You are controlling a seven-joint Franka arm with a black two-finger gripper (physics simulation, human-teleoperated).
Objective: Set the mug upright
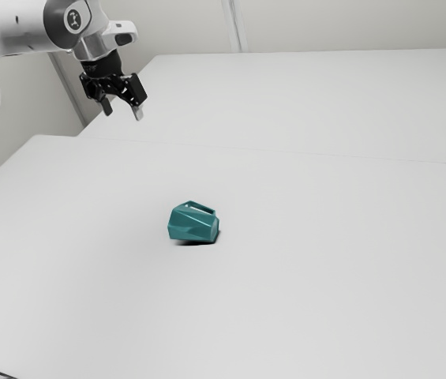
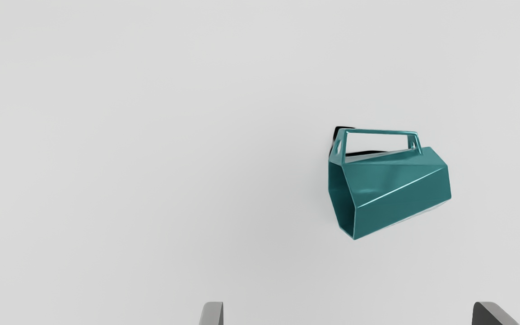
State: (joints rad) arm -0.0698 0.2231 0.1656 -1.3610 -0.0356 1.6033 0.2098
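Observation:
A teal faceted mug lies on its side on the white table, its handle uppermost and its base toward the exterior view's right. My gripper hangs high above the table, toward the exterior view's upper left from the mug and well apart from it. In the wrist view the mug shows its open mouth and its handle. The fingertips of my gripper stand wide apart there, with nothing held between them.
The white table stretches beneath the mug. Behind it, another broad white surface reaches back to the pale walls. A dark thin line crosses the exterior view's lower left corner.

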